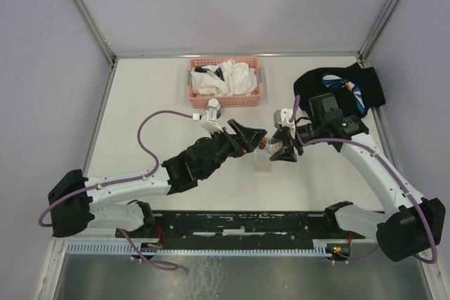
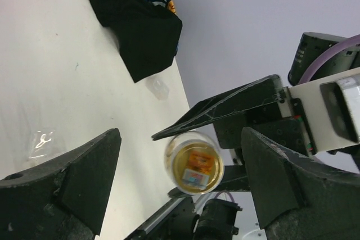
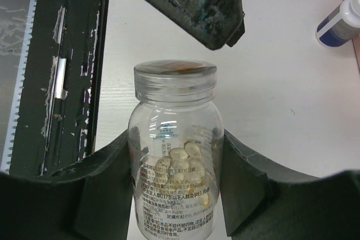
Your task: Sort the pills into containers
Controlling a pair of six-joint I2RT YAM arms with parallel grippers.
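My right gripper [image 3: 177, 158] is shut on a clear pill bottle [image 3: 175, 155] that has its lid on and several yellow softgel pills [image 3: 191, 167] inside. In the top view the right gripper [image 1: 283, 147] holds the bottle [image 1: 269, 145] lying sideways above mid-table, lid toward the left gripper [image 1: 253, 137]. The left gripper [image 2: 180, 153] is open, its fingertips just short of the lid [image 2: 194, 163]. A small clear plastic container [image 1: 261, 164] lies on the table just below the bottle; it also shows in the left wrist view [image 2: 42, 143].
A pink basket [image 1: 226, 98] with white cloths stands at the back centre. A black cloth [image 1: 341, 88] lies at the back right. A white and blue bottle [image 3: 340, 22] lies near the basket. A black rail [image 1: 246, 224] runs along the near edge.
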